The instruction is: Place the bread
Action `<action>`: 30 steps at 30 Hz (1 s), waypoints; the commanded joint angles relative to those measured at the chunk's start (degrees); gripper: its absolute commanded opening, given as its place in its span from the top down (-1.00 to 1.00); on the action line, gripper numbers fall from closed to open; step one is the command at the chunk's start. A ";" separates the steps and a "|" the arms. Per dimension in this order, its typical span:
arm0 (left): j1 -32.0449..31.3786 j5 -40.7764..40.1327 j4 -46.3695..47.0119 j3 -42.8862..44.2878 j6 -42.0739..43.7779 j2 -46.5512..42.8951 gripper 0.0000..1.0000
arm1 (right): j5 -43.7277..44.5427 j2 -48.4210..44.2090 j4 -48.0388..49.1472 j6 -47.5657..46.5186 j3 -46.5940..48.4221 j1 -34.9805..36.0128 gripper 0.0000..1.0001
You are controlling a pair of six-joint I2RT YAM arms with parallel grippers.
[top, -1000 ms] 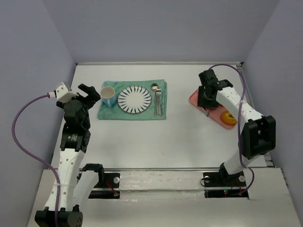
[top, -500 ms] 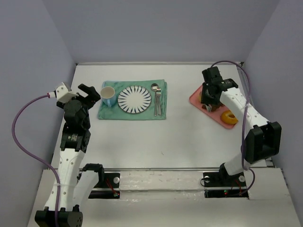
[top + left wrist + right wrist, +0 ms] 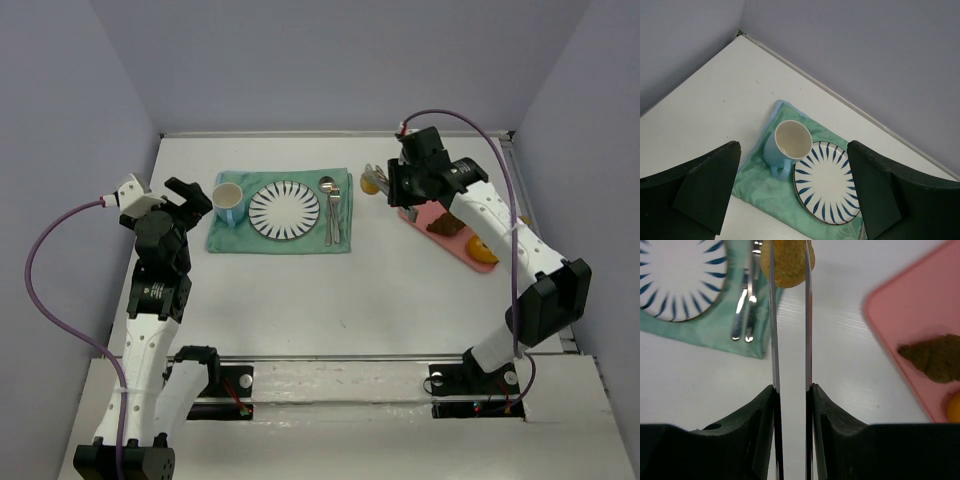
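Right gripper (image 3: 377,183) clamps the bread (image 3: 788,267), held above the counter near its far edge, between pink tray (image 3: 415,210) and plate (image 3: 284,210). Left gripper (image 3: 190,200) open. Risk: thin pinch, bun could slip and drop short.

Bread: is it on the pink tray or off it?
Off it. The bread is pinched in the right end effector, clear of the pink tray, near the green mat edge.

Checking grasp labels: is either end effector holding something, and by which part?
The right end effector pinches the small round golden-brown bun across its sides, at its fingertips. The left end effector is open, empty.
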 commanded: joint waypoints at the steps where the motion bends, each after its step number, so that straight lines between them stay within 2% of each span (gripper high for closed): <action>1: 0.08 -0.24 1.48 1.21 -0.12 -0.12 -0.98 | -4.86 7.46 6.65 -2.51 8.76 8.74 0.49; 2: 0.08 -0.24 1.57 1.21 -0.12 -0.21 -0.98 | -4.77 7.49 6.66 -2.68 8.79 9.88 0.49; 9: 0.08 -0.50 1.31 1.30 -0.21 -0.21 -0.98 | -7.76 24.16 6.92 -4.09 21.24 16.83 0.43; 12: 0.08 -0.59 1.31 1.39 -0.30 -0.04 -0.98 | -8.38 27.61 6.22 -4.44 24.51 17.54 0.33; 13: 0.08 -0.42 1.31 1.39 -0.39 0.05 -0.98 | -7.33 28.92 5.78 -4.27 26.00 18.15 0.22; 15: 0.08 -0.33 1.22 1.56 -0.21 0.14 -0.98 | -7.15 29.64 5.34 -4.09 27.06 18.16 0.13; 16: 0.08 -0.33 1.22 1.56 -0.21 0.14 -0.98 | -6.97 29.81 5.16 -4.09 27.59 18.16 -0.02; 20: 0.08 -0.42 1.22 1.48 -0.39 0.14 -0.98 | -6.80 29.20 4.72 -4.44 27.60 18.16 -0.21; 27: 0.08 -0.15 1.13 1.47 -0.48 -0.12 -0.98 | -5.65 26.83 4.72 -3.48 28.12 18.16 -0.23; 30: 0.08 -0.24 1.13 1.39 -0.74 -0.12 -0.98 | -1.09 24.73 4.90 -1.72 28.12 18.16 -0.23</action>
